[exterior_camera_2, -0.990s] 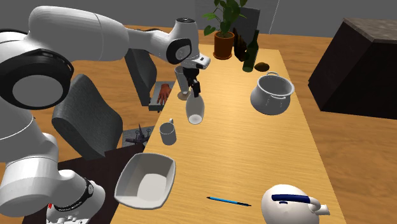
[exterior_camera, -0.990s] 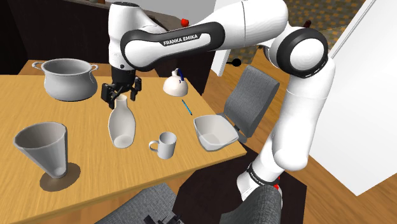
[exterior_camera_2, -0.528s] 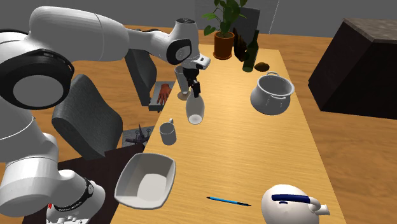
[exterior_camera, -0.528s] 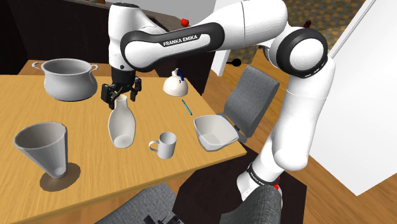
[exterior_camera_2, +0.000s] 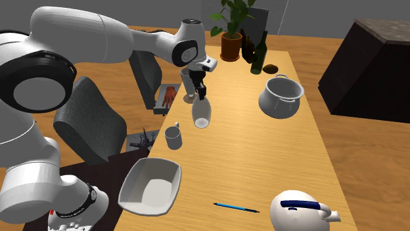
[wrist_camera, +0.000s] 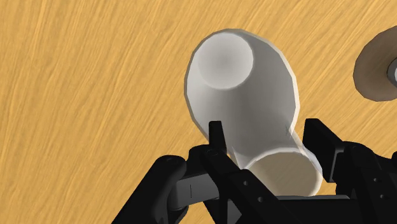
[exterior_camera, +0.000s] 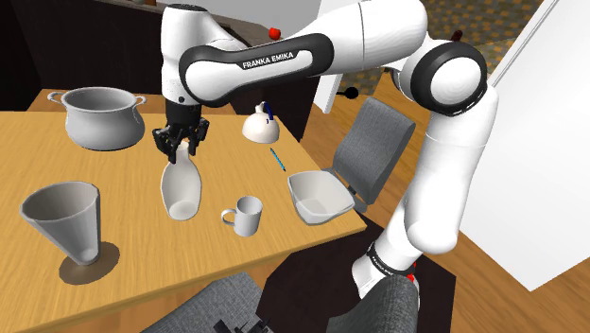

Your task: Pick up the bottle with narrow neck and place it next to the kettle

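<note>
**Pincer closed on the bottle's neck, kettle well off to the side**

The wooden surface (exterior_camera: 113,218) carries everything, and the white arm (exterior_camera: 274,57) reaches over it from the stand. A grey pot (exterior_camera: 99,115) sits near the far edge. The white kettle (exterior_camera: 260,123) with its dark blue handle stands toward the shoulder view's right, also near the far edge. A white bowl (exterior_camera: 321,194) and a mug (exterior_camera: 248,216) stand closer to the stand's side.

The pale bottle (exterior_camera: 182,189) stands upright on the surface, its base down and its long axis vertical. The black pincer (exterior_camera: 182,144) hangs directly above it and points straight down that axis. In the wrist view the two fingers flank the narrow neck and appear to press on it from both sides, so the pincer (wrist_camera: 266,130) reads as gripping the bottle (wrist_camera: 248,95), which is not yet lifted.

The coming move is judged to be a straight lift, then a carry toward the shoulder view's right and away to the kettle. A thin blue pen (exterior_camera: 277,159) lies just in front of the kettle on that route.
</note>
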`<action>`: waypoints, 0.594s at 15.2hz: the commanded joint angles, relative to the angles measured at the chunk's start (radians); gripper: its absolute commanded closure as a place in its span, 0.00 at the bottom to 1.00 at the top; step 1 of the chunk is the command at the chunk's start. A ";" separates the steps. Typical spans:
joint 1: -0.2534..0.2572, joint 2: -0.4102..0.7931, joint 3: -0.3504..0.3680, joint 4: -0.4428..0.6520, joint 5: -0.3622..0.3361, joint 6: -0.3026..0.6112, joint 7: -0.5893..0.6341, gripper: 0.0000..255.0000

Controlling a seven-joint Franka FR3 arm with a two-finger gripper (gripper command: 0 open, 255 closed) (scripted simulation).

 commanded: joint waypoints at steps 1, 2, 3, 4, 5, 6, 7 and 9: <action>0.000 0.000 0.000 0.000 0.000 0.000 0.000 1.00; 0.000 0.000 0.000 0.000 0.000 0.000 0.000 1.00; 0.000 -0.004 0.001 0.008 0.002 -0.012 -0.001 1.00; 0.000 -0.007 0.001 0.017 0.003 -0.024 -0.002 1.00; -0.001 -0.011 0.002 0.026 0.005 -0.036 -0.003 1.00; -0.001 -0.014 0.002 0.035 0.007 -0.049 -0.005 1.00; -0.001 -0.017 0.003 0.045 0.008 -0.061 -0.006 1.00; -0.001 -0.023 0.003 0.064 0.011 -0.086 -0.008 1.00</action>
